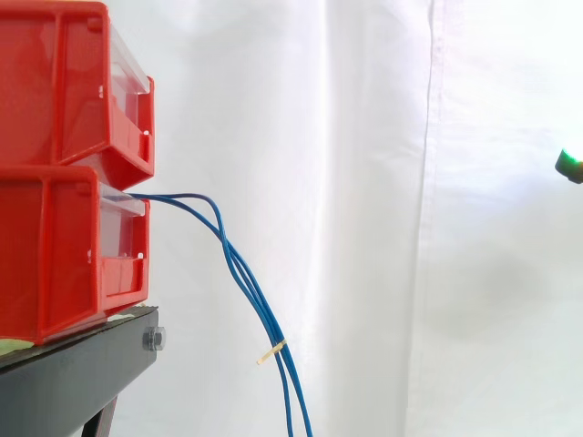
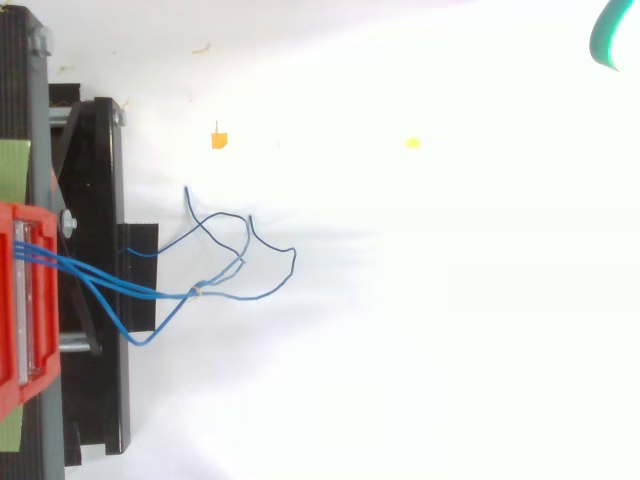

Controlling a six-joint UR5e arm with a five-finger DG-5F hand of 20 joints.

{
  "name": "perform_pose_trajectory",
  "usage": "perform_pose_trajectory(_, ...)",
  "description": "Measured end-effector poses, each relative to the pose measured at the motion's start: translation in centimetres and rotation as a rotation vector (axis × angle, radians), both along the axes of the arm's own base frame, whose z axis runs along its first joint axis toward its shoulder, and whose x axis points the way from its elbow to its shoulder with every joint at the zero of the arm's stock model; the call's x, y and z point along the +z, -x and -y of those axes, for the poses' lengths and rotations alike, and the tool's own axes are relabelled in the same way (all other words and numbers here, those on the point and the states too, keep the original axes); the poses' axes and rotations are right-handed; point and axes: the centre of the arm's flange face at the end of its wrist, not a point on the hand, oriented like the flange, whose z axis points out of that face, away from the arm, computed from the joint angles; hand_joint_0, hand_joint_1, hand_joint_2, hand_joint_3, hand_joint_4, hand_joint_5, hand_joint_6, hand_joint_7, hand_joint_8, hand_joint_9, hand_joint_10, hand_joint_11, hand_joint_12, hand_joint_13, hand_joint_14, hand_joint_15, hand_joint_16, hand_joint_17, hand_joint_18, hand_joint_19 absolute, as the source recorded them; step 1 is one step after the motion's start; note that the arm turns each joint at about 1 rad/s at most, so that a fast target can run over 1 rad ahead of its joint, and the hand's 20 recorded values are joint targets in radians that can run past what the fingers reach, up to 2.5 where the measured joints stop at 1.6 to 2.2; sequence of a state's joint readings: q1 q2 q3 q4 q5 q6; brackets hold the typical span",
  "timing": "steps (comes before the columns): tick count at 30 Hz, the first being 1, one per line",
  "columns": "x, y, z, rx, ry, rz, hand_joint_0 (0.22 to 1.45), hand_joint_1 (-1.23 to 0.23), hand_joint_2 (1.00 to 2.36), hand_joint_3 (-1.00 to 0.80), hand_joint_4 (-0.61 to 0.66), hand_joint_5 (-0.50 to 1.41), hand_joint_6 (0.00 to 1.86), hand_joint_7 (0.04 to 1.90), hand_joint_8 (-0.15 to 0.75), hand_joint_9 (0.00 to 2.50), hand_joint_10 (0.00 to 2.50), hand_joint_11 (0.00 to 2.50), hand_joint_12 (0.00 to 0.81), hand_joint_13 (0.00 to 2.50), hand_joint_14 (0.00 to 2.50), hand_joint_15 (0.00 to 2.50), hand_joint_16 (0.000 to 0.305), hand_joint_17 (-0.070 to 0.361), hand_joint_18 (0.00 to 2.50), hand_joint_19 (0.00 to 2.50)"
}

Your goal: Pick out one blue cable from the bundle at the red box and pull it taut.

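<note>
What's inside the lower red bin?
Blue cables run out of the lower red bin over its clear front. Their ends inside are hidden by its red wall.

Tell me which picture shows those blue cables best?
The top view: the blue cables run out of the red bin, meet at a small tie, then spread into loose ends. The side view shows them drooping from that bin, cut off below.

Side view: my camera sits level with the red bins (image 1: 46,255), close in, facing the white curtain (image 1: 364,182). Top view: I look straight down. Both share the bins, black stand (image 2: 100,400) and blue cables (image 1: 260,307).
</note>
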State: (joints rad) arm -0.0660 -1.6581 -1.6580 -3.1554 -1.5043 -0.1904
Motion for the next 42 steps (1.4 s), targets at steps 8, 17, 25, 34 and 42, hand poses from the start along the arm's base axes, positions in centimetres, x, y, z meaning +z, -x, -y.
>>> perform_pose_trajectory(8, 0.0, 0.0, 0.0, -0.001, 0.000, 0.000, 0.54, -0.49, 1.00, -0.47, 0.21, -0.19, 0.50, 0.69, 0.284, 0.67, 0.00, 0.13, 0.373, 0.56, 0.01, 0.15, 0.059, 0.132, 0.50, 0.35)
perform_pose_trajectory(17, 0.0, 0.1, 0.3, -0.006, 0.003, -0.001, 0.55, -0.51, 1.00, -0.48, 0.23, -0.19, 0.50, 0.69, 0.277, 0.67, 0.00, 0.13, 0.356, 0.56, 0.01, 0.17, 0.055, 0.124, 0.47, 0.36)
perform_pose_trajectory(25, 0.1, -0.4, 0.3, -0.006, 0.078, 0.019, 0.54, -0.51, 1.00, -0.48, 0.23, -0.19, 0.50, 0.69, 0.276, 0.68, 0.00, 0.14, 0.351, 0.57, 0.01, 0.18, 0.054, 0.122, 0.47, 0.37)
perform_pose_trajectory(34, -2.7, -2.6, 0.7, -0.077, 0.106, 0.010, 0.54, -0.51, 1.00, -0.48, 0.23, -0.19, 0.50, 0.69, 0.275, 0.69, 0.00, 0.14, 0.351, 0.58, 0.01, 0.19, 0.054, 0.120, 0.48, 0.37)
perform_pose_trajectory(42, -7.3, -6.1, 0.0, -0.068, 0.097, 0.026, 0.54, -0.51, 1.00, -0.48, 0.23, -0.19, 0.50, 0.69, 0.279, 0.69, 0.00, 0.15, 0.352, 0.58, 0.01, 0.19, 0.053, 0.120, 0.48, 0.39)
